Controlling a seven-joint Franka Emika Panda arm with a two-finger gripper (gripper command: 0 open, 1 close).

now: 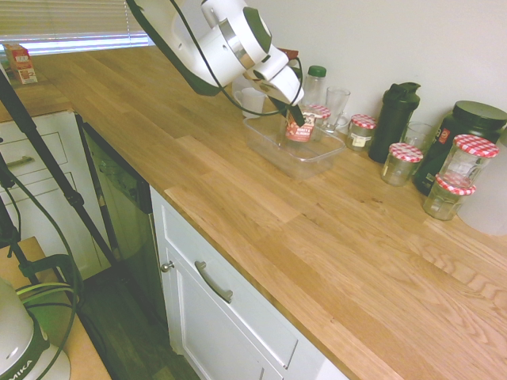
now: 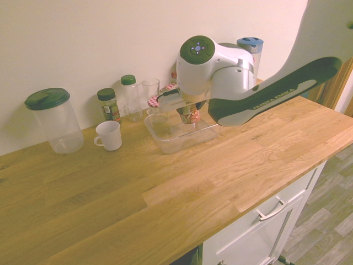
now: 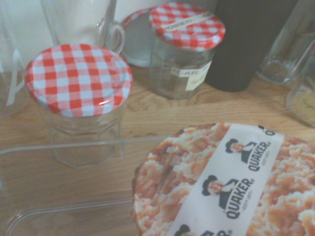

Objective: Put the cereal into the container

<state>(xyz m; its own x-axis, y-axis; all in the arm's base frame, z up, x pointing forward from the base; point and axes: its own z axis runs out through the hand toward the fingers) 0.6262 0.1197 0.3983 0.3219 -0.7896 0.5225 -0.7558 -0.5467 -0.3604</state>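
With the cereal (image 1: pixel 299 127) clamped in my gripper (image 1: pixel 295 112) over the container (image 1: pixel 314 168), I'm nearing the end, only lowering and releasing remaining.

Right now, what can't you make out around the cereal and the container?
- Cup base: whether it touches the tub floor; too small in the first exterior view, cut off in the wrist view.
- Gripper fingertips: partly hidden by the arm in the second exterior view.
- Lid far edge: cut off by the wrist picture's border.
- Jar label: blurred in the wrist view.
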